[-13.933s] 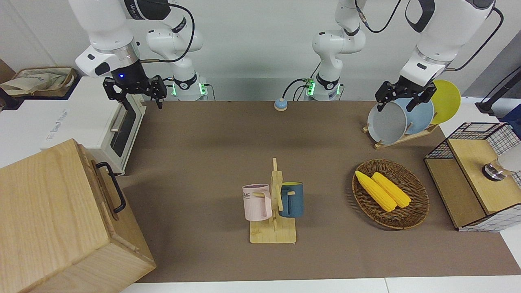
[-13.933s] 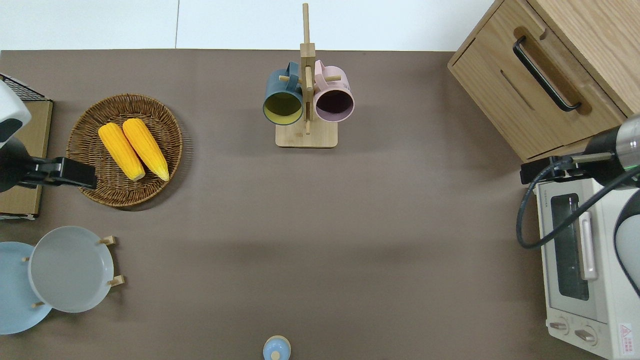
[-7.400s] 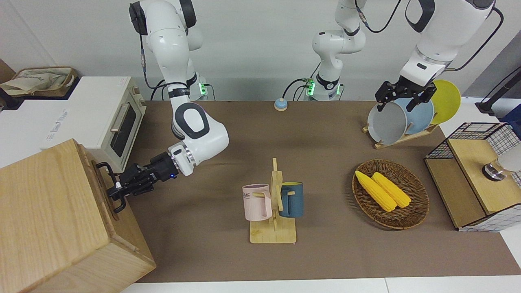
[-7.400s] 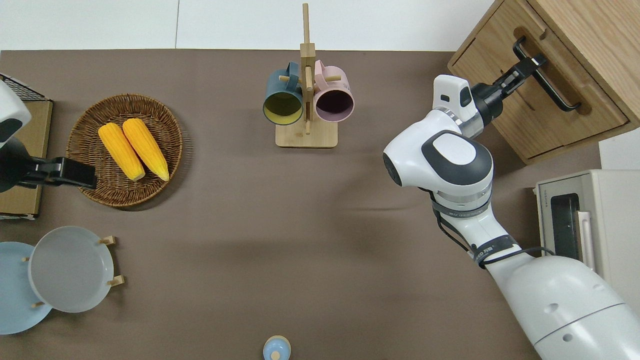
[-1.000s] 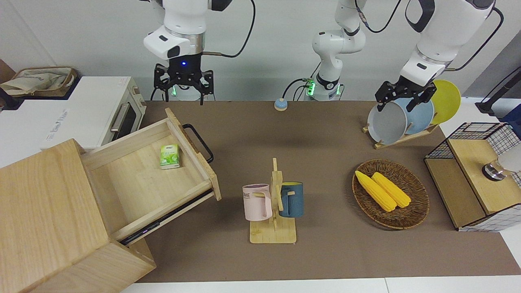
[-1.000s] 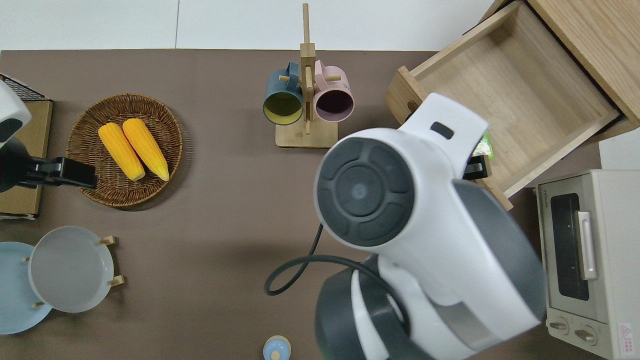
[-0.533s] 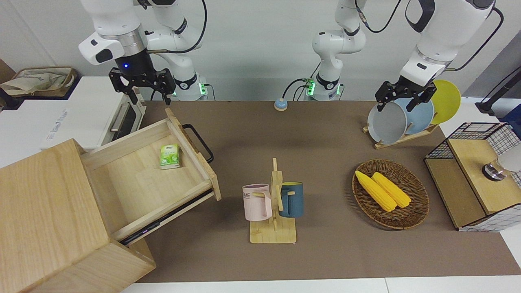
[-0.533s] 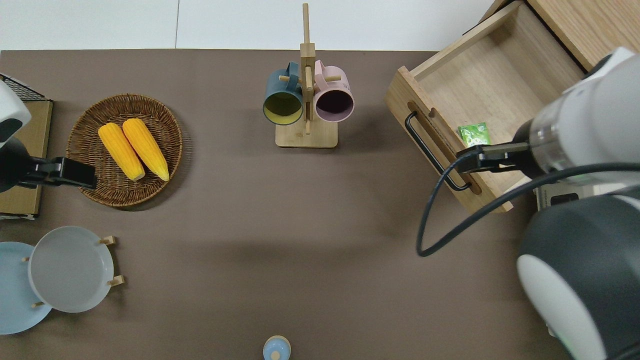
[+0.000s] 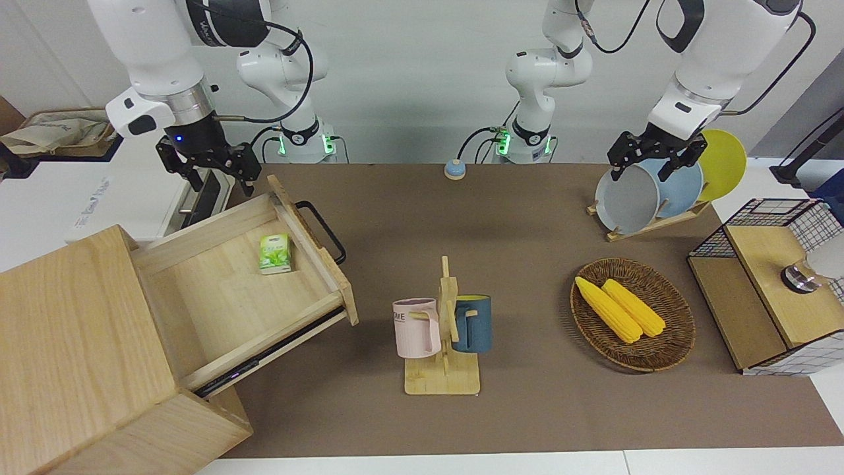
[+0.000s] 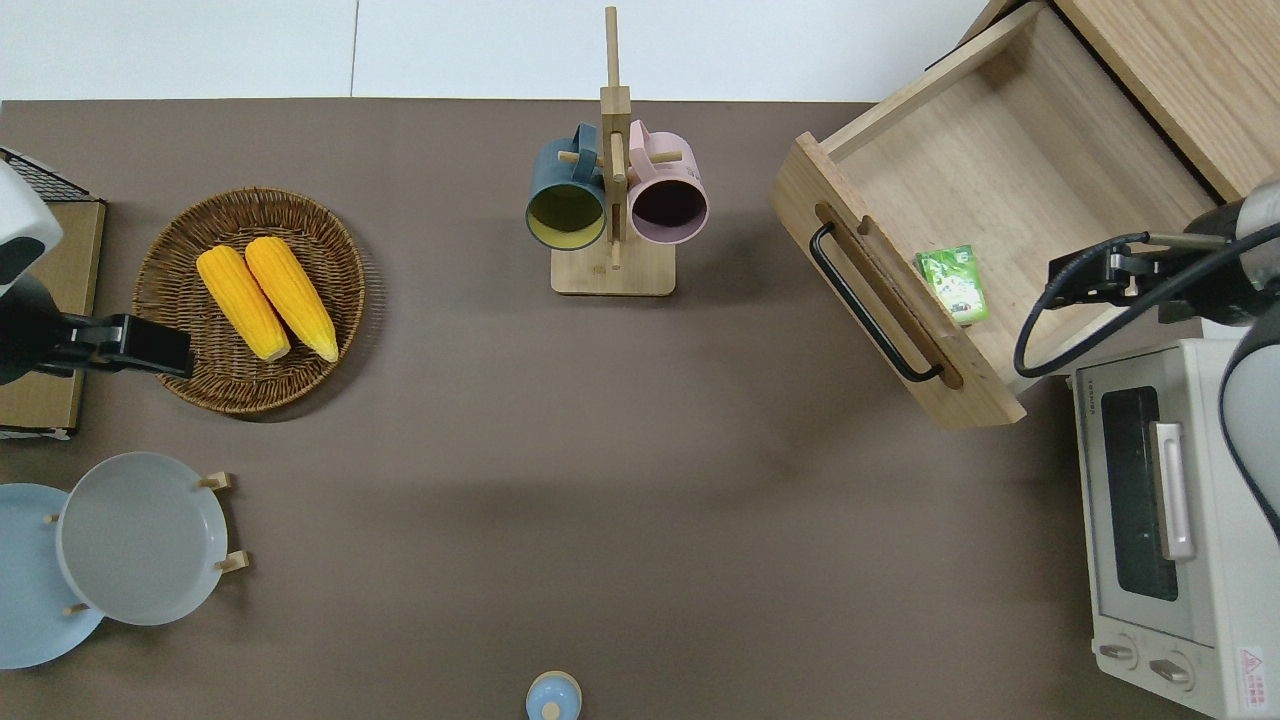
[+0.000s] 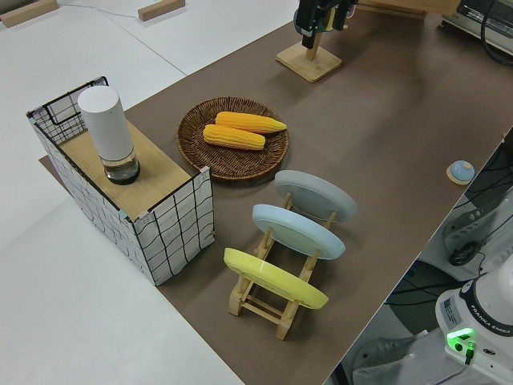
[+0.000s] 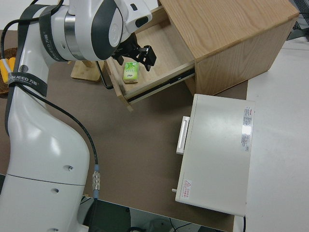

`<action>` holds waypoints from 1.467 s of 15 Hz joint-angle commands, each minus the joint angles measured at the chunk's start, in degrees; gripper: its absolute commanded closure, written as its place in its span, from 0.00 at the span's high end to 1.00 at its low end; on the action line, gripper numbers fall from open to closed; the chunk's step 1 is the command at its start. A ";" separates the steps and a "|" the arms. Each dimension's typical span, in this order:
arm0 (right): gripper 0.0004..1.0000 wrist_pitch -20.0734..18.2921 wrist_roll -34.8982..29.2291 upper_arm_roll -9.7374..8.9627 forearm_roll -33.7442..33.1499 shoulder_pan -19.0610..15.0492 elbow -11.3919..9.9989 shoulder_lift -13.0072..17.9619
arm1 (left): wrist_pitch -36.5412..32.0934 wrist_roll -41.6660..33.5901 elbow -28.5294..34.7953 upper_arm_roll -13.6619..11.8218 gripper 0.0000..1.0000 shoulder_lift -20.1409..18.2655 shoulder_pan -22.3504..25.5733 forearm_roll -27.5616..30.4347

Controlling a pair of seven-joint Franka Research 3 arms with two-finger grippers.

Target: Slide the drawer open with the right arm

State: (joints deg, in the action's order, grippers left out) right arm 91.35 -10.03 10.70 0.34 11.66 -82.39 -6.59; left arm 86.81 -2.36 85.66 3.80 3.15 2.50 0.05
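The drawer [image 9: 224, 290] [image 10: 1000, 170] [image 12: 161, 48] stands pulled far out of the large pale wooden box [image 9: 72, 343] [image 10: 1180, 60] [image 12: 222, 34]. Its black bar handle [image 9: 321, 231] [image 10: 870, 305] is free, and a small green packet [image 9: 275, 254] [image 10: 953, 285] [image 12: 130, 71] lies inside. The right arm's gripper [image 9: 221, 179] [image 12: 141, 56], blue light on, hangs open and holds nothing. It is over the drawer's corner nearest the robots, beside the toaster oven. The left arm is parked, its gripper [image 9: 643, 170] open.
A white toaster oven [image 9: 132, 198] [image 10: 1170, 530] [image 12: 217, 154] sits nearer to the robots than the box. Mid-table stands a mug rack [image 9: 443, 330] [image 10: 612, 200]. Toward the left arm's end are a corn basket [image 9: 672, 343] [image 10: 160, 260], a plate rack [image 9: 653, 191] and a wire-mesh box [image 9: 771, 284].
Over the last second the right arm shifted a little toward the toaster oven end. The drawer, shut 7.4 s ago, stays open.
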 commanded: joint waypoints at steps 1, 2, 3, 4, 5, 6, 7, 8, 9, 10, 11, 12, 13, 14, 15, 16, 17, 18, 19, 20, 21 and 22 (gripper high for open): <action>0.99 2.61 2.45 -0.59 -1.04 -0.67 -2.95 0.79 | -1.03 0.60 -0.49 -0.02 0.99 -0.25 -0.39 -1.02; 0.99 2.52 4.47 -0.59 -1.13 -0.59 -2.95 0.52 | -1.03 0.60 -0.49 -0.02 0.99 -0.25 -0.39 -1.02; 0.99 2.34 6.14 -0.59 -1.22 -0.50 -2.95 0.35 | -1.03 0.60 -0.58 -0.02 0.99 -0.25 -0.39 -1.02; 0.99 2.08 6.85 -0.85 -1.22 -0.32 -2.87 0.26 | -1.03 0.60 -0.58 -0.02 0.99 -0.25 -0.39 -1.02; 0.99 1.99 7.12 -1.12 -1.57 0.03 -2.95 0.26 | -1.03 0.60 -0.58 -0.02 0.99 -0.25 -0.39 -1.02; 0.99 1.90 7.13 -1.38 -2.35 0.29 -2.95 0.26 | -1.03 0.60 -0.49 -0.02 0.99 -0.25 -0.39 -1.02; 0.99 1.81 7.30 -1.73 -2.79 0.29 -2.95 0.26 | -1.03 0.60 -0.58 -0.02 0.99 -0.25 -0.39 -1.02; 0.99 1.81 7.13 -1.99 -2.80 0.29 -2.95 0.08 | -1.03 0.60 -0.49 -0.02 0.99 -0.25 -0.39 -1.02; 0.99 1.90 7.13 -2.00 -2.80 0.29 -2.87 -0.27 | -1.03 0.60 -0.58 -0.02 0.99 -0.25 -0.39 -1.02; 0.99 1.99 6.60 -2.00 -2.63 0.21 -2.78 -0.36 | -1.03 0.60 -0.58 -0.02 0.99 -0.25 -0.39 -1.02; 0.99 2.16 6.60 -1.91 -2.45 0.12 -2.69 -0.62 | -1.03 0.60 -0.58 -0.02 0.99 -0.25 -0.39 -1.02; 0.99 2.17 6.77 -2.00 -1.58 -0.40 -2.69 -0.97 | -1.03 0.60 -0.58 -0.02 1.00 -0.16 -0.39 -1.02; 0.99 2.17 6.86 -1.91 -1.92 -0.50 -2.69 -1.41 | -1.03 0.60 -0.49 -0.02 0.99 -0.25 -0.39 -1.02; 0.99 2.17 6.69 -1.91 -2.01 -0.32 -2.69 -1.59 | -1.03 0.60 -0.58 -0.02 0.99 -0.25 -0.39 -1.02; 0.99 2.17 6.69 -1.91 -2.10 -0.24 -2.69 -1.85 | -1.03 0.60 -0.49 -0.02 0.99 -0.25 -0.39 -1.02; 0.99 2.17 6.69 -1.91 -2.10 -0.32 -2.69 -1.94 | -1.03 0.60 -0.49 -0.02 0.99 -0.25 -0.39 -1.02; 0.99 2.17 6.69 -1.91 -1.84 -0.41 -2.52 -2.03 | -1.03 0.60 -0.58 -0.02 0.99 -0.25 -0.39 -1.02; 0.99 2.17 6.69 -2.00 -1.66 -0.50 -2.43 -2.03 | -1.03 0.60 -0.58 -0.02 0.99 -0.25 -0.39 -1.02; 0.99 2.08 6.69 -1.91 -1.57 -0.50 -2.34 -1.94 | -1.03 0.60 -0.49 -0.02 0.99 -0.25 -0.39 -1.02; 0.99 2.08 6.69 -1.91 -1.48 -0.41 -2.25 -1.94 | -1.03 0.60 -0.49 -0.02 0.99 -0.25 -0.39 -1.02; 0.99 1.99 6.77 -2.00 -1.57 -0.41 -2.25 -1.94 | -1.03 0.60 -0.49 -0.02 0.99 -0.25 -0.39 -1.02; 0.99 1.99 6.77 -1.91 -1.48 -0.32 -2.16 -1.94 | -1.03 0.60 -0.58 -0.02 0.99 -0.25 -0.39 -1.02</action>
State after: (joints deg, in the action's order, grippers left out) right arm 92.69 -4.24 9.00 -1.46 11.77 -84.50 -8.74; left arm 86.81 -2.36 85.66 3.80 3.15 2.50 0.05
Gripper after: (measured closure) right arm 0.013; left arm 0.004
